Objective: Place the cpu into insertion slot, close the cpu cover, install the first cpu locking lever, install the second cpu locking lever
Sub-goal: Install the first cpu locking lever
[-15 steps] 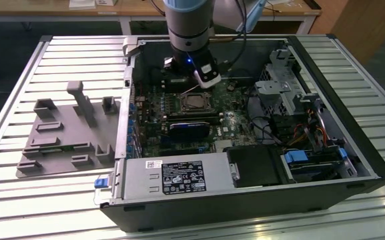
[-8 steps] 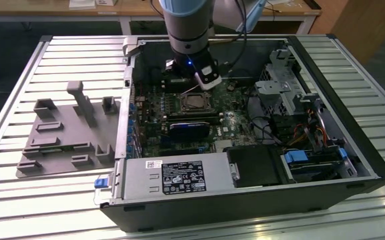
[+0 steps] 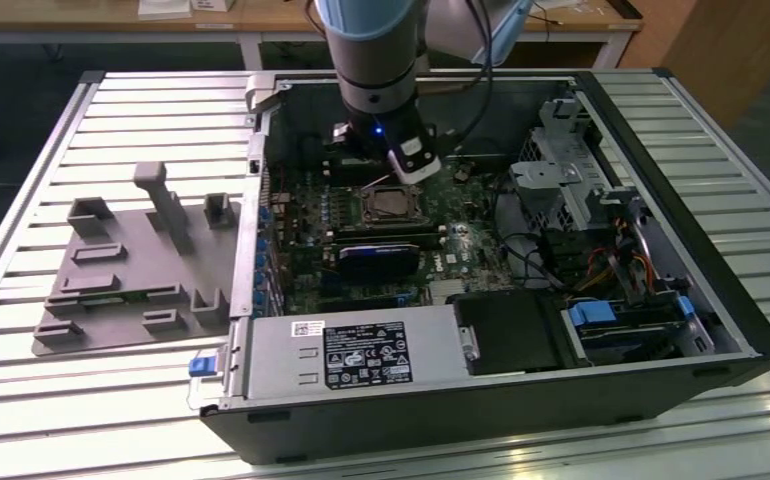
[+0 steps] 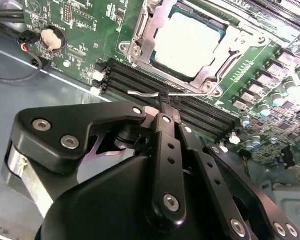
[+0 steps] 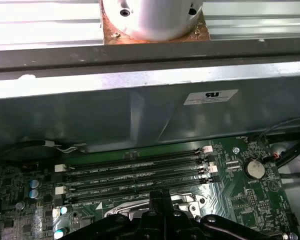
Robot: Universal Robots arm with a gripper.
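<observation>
An open computer case holds a green circuit board, where the cpu sits in the insertion slot with the cpu cover flat around it. Just beside the slot, the gripper pinches its fingers together on a thin wire locking lever.
</observation>
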